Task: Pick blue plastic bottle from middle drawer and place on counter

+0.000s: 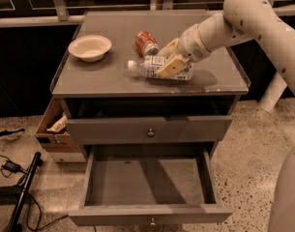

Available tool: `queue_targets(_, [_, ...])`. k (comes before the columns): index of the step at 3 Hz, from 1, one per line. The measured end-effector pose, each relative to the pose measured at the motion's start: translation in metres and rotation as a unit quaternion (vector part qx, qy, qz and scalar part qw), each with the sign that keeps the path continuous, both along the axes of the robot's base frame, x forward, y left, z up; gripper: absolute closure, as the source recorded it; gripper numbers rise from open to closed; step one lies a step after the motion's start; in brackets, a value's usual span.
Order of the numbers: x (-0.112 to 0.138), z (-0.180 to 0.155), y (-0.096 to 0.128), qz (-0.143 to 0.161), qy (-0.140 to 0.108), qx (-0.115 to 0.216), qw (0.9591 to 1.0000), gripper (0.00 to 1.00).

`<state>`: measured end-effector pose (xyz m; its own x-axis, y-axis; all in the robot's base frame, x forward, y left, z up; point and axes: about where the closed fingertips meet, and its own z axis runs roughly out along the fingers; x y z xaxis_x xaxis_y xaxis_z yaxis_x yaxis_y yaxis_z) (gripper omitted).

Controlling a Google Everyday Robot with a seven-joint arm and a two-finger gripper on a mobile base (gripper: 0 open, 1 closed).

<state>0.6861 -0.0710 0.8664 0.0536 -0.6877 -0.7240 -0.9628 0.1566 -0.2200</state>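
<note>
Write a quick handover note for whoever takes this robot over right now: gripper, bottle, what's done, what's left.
Gripper: over the counter, right of centre, shut on the blue plastic bottle.
Bottle: lying sideways, just in front of the soda can; whether it rests on the surface is unclear.
Middle drawer: open, nothing visible inside.
Done: bottle out of the drawer.
Left: release, withdraw.

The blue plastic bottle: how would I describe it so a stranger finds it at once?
Look at the grey cabinet's flat counter, above the open middle drawer. Near its centre, the tool grips the blue plastic bottle, turned on its side, white cap pointing left. Unlike the red-orange can just behind it and the white bowl to the left, it is clear, with a white label.
</note>
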Motion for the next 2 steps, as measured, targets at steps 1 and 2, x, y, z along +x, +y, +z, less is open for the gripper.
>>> queue_targets(1, [0.0049,-0.0101,0.0029,0.0,0.009,0.001,1.0,0.98])
queue_targets(2, [0.0049,-0.0102,0.0029,0.0,0.009,0.001,1.0,0.76])
